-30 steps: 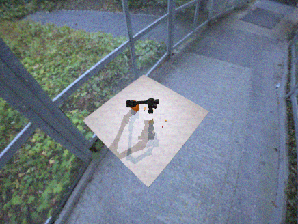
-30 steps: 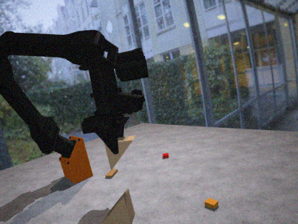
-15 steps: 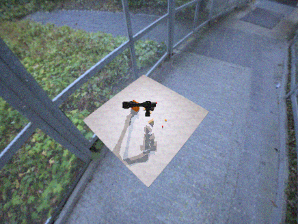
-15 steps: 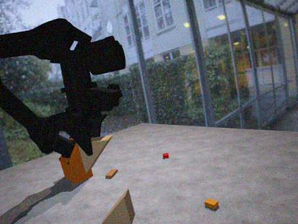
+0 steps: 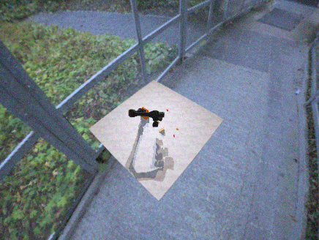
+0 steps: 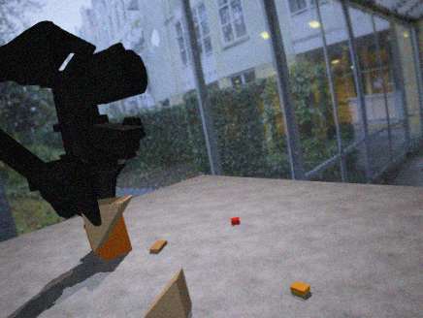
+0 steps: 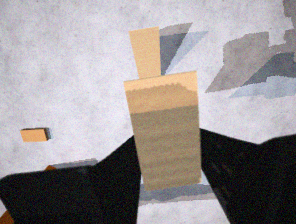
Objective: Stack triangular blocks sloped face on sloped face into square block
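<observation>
Block pinched, its mate waiting

The jaws (image 5: 156, 124) (image 6: 108, 206), part-open, grip the upper block (image 6: 108, 218) (image 7: 165, 135), probably by its ends to leave the slope free; the lower block (image 5: 162, 130) (image 6: 174, 298) (image 7: 148, 52) waits on the table (image 5: 190, 121) (image 6: 243, 262) (image 7: 65, 65), at twelve o'clock in the wrist view.
</observation>
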`<state>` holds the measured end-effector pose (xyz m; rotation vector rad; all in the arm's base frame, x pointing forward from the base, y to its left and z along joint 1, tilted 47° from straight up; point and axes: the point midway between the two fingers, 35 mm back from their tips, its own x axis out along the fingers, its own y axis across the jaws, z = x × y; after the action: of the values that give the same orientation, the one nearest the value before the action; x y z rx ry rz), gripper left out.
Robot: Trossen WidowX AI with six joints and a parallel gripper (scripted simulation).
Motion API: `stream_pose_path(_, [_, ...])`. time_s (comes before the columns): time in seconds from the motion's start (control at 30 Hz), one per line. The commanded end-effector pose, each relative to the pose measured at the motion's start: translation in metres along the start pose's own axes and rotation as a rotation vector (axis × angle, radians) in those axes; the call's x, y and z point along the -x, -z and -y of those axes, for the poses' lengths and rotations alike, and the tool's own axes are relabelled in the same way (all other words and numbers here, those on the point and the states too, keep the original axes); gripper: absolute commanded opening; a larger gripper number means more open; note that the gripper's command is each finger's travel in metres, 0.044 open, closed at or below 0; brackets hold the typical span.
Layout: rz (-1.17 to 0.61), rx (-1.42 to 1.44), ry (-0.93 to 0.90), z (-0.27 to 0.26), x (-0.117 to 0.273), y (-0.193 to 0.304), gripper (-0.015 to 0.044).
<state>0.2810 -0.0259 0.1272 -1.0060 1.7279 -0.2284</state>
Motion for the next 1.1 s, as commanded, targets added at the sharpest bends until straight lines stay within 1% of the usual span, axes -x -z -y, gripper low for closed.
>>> stream_pose_path(0.0, [-0.003, 0.006, 0.002, 0.000, -0.013, -0.004, 0.0000])
stream_pose_path(0.37, [-0.004, 0.005, 0.005, -0.003, -0.062, -0.019, 0.0000])
stream_pose_path(0.57, [-0.005, 0.004, 0.006, -0.003, -0.073, -0.022, 0.0000])
stream_pose_path(0.73, [-0.005, 0.004, 0.006, -0.001, -0.093, -0.032, 0.0000])
stream_pose_path(1.07, [-0.009, 0.005, 0.008, -0.001, -0.095, -0.033, 0.0000])
